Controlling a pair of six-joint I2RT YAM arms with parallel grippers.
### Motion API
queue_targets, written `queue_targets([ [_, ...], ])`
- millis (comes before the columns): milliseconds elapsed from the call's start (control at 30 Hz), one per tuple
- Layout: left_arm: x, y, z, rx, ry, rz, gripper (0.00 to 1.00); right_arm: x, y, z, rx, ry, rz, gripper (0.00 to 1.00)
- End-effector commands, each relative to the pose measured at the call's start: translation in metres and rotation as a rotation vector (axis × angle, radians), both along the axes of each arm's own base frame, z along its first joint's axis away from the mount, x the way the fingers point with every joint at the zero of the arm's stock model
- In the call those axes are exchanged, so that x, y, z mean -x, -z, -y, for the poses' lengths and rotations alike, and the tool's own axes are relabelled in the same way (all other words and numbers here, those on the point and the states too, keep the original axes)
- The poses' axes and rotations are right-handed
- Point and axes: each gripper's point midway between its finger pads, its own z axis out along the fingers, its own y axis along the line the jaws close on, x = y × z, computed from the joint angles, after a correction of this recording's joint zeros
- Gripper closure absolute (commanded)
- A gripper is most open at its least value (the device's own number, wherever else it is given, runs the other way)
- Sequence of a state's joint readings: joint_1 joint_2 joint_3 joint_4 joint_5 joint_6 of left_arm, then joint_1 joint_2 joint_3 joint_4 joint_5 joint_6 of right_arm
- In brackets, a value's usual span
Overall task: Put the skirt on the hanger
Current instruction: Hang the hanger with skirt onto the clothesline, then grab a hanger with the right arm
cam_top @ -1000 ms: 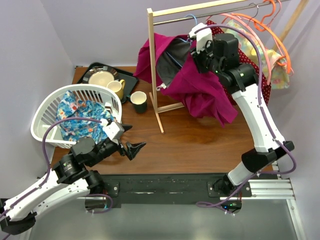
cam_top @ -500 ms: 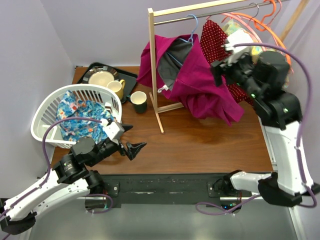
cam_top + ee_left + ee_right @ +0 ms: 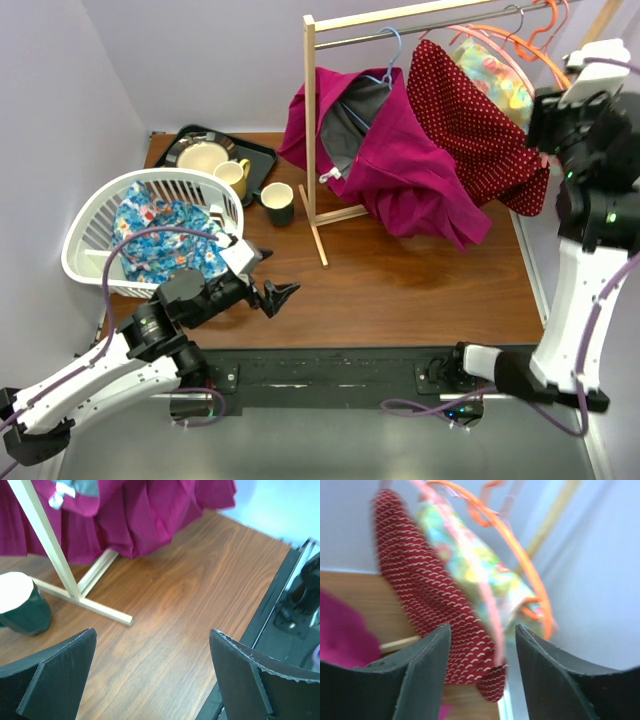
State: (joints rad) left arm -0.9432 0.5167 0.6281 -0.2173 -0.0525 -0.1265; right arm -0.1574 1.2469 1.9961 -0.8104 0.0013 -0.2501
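Well, I think this job is almost done. My right gripper (image 3: 482, 680) is up high on the right side, well apart from the skirt (image 3: 400, 170). Its two fingers are apart and nothing is between them. Past them I see a red spotty cloth (image 3: 425, 595) and some orange hangers (image 3: 520, 545). My left gripper (image 3: 152, 680) is low over the table (image 3: 175, 605), near the white basket (image 3: 90, 230). Its fingers are spread very wide, and they hold nothing too.

The skirt is on the blue hanger (image 3: 394, 42), and the hanger hooks over the rail (image 3: 430, 28) near the wooden post (image 3: 311, 120). So the step I am in looks like letting go and moving away. Next, I think I should check that the skirt sits well. If it slips, one of my hands must reach in, pinch the top edge and pull it straight. If it sits fine, I only need to bring my right arm home without bumping the other clothes.

The skirt is dark pink and looks soft. It is bunched up, not flat. Its grey inside shows near the top, and a small white tag (image 3: 325, 177) hangs out. One part flops over to the left of the post. The bottom hangs low, close to the table, but I cannot tell if it touches.
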Motion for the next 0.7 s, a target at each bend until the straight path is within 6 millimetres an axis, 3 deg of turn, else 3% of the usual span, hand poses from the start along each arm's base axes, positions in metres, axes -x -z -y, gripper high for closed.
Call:
queue_targets([
  [0,-0.003,0.007,0.005,-0.03,0.017,0.04,0.0,-0.008,-0.029,0.023,-0.016,0.025,0.045,0.45],
  [433,-0.001,0.021,0.006,-0.056,0.043,0.05,0.0,-0.058,-0.005,0.088,0.004,0.122,-0.049,0.51],
  [500,-0.002,0.024,0.007,-0.068,0.042,0.042,0.0,-0.061,-0.009,0.093,0.011,0.124,-0.038,0.52],
  [667,-0.001,0.027,0.008,-0.08,0.049,0.035,0.0,-0.077,0.003,0.106,0.041,0.073,-0.076,0.54],
])
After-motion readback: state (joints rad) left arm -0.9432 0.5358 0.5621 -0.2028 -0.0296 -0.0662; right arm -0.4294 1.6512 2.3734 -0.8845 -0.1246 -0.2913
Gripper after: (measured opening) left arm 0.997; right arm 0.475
